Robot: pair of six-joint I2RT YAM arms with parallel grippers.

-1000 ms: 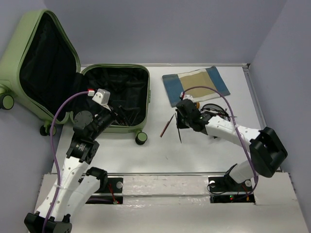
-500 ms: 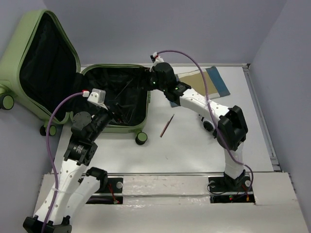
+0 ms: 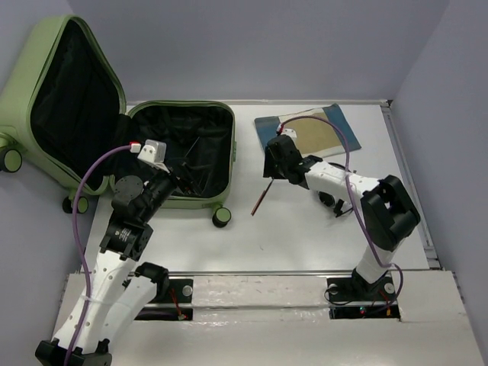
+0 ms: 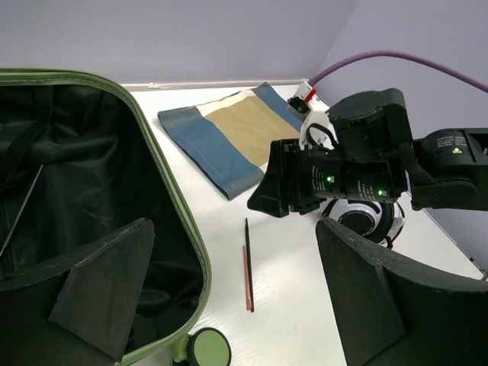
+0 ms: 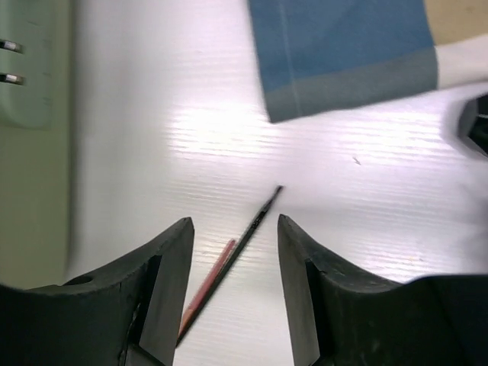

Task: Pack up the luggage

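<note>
The luggage (image 3: 223, 156) lies open at the left, its lid (image 3: 46, 69) standing up and the black-lined base flat on the table. My left gripper (image 3: 183, 177) hovers over the base's near edge, open and empty; its view shows the green rim (image 4: 177, 229) and a wheel (image 4: 207, 349). My right gripper (image 3: 271, 169) is open just above a red-brown pencil (image 5: 206, 280) and a black pencil (image 5: 248, 229), which lie side by side on the table (image 3: 261, 198). The black one lies between its jaws, untouched. A thin dark stick (image 4: 20, 210) lies inside the luggage.
A folded blue and tan cloth (image 3: 309, 131) lies at the back right, also in the left wrist view (image 4: 229, 137) and the right wrist view (image 5: 343, 53). White-and-black headphones (image 4: 367, 219) sit behind the right arm. Walls close the table's back and right edges.
My right arm went from the table to over the open luggage, then swung back and now hangs above the two pencils. My left arm has hardly moved.
</note>
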